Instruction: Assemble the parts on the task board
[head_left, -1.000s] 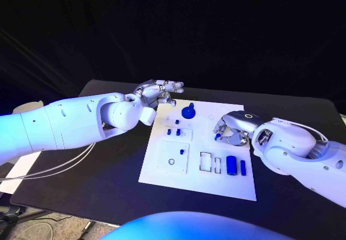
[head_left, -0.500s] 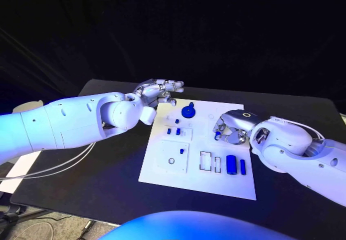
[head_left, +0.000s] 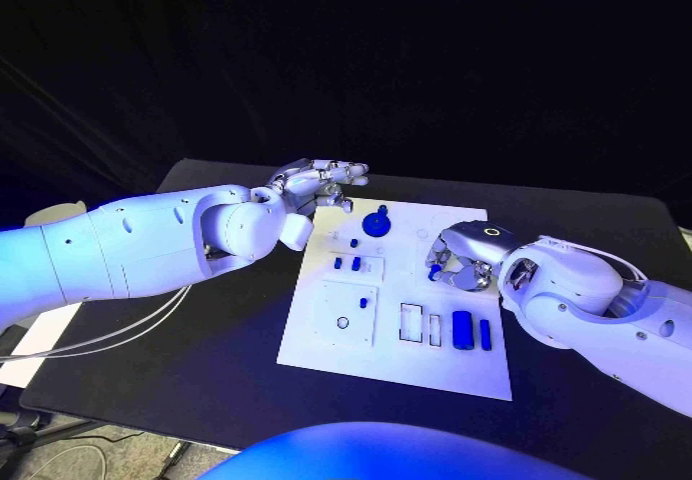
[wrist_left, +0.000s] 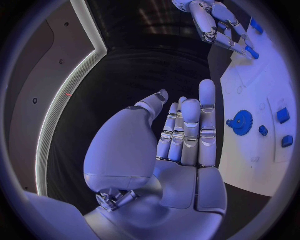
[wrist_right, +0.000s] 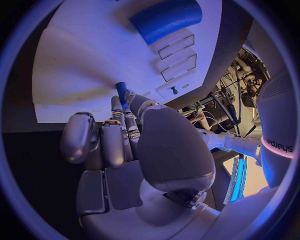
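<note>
Blue peg (wrist_right: 120, 91) pinched by right hand (head_left: 459, 262) | left hand (head_left: 317, 182) empty

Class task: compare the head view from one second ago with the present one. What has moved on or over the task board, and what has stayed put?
The right hand, pinching a small blue peg, has barely moved over the task board. The left hand stays open at the board's far corner; the blue gear and other parts lie unmoved.

Dim blue-lit scene, black backdrop; wrist views bend strongly at edges
</note>
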